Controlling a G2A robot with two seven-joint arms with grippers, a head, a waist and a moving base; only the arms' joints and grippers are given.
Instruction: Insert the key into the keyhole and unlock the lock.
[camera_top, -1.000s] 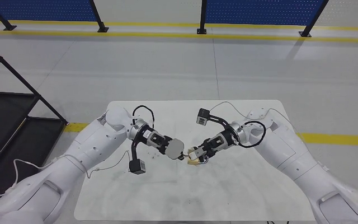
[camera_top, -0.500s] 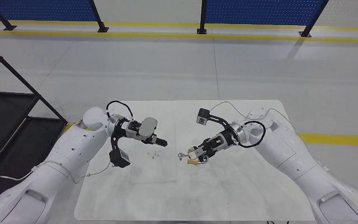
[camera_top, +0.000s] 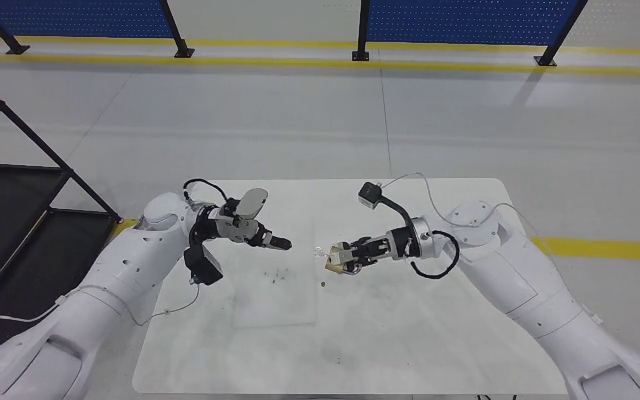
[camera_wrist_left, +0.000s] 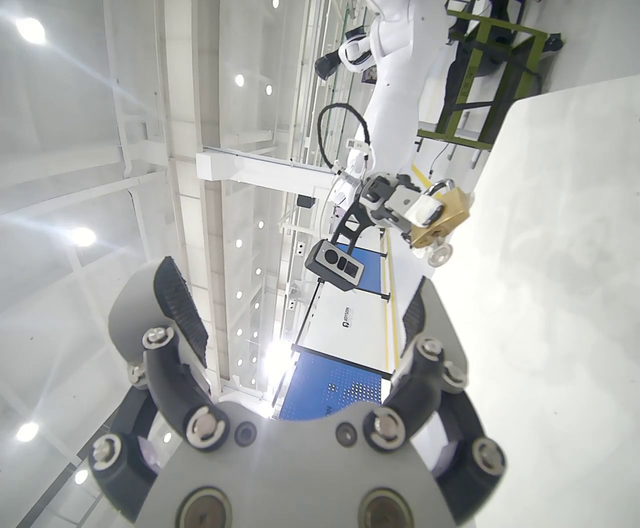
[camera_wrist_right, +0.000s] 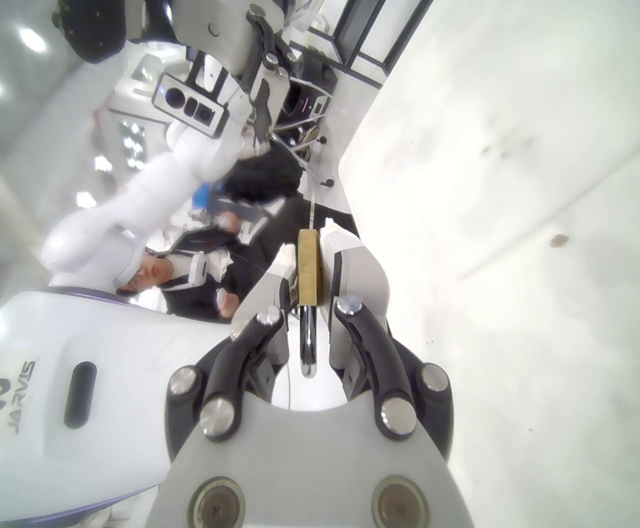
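- The right claw (camera_wrist_right: 310, 262) is clamped on the brass padlock (camera_wrist_left: 442, 217), with one finger pad flat against each broad face. It holds the lock over the tabletop (camera_top: 400, 330).
- The shackle (camera_wrist_right: 307, 345) points back toward that wrist. I cannot tell whether it has sprung.
- The key (camera_wrist_left: 440, 255) sits in the keyhole at the lock's far end. Its silver bow sticks out past the right fingertips, away from the wrist.
- The left claw (camera_wrist_left: 295, 295) is spread wide and holds nothing. It hangs near the key but clear of it, and its opening faces the bow.
- The relation that matters is that the lock and key form one long axis running roughly along the line between the two claws. The bow end is turned toward the left claw, so the left arm is both the nearer one and the free one.
- Insertion looks done, and the turn is what remains.
- I judge the next move to be the left claw advancing along that axis, closing on the bow and rolling about it while the right claw braces the body.
- An off-axis approach could push the key sideways or twist the lock between the pads.
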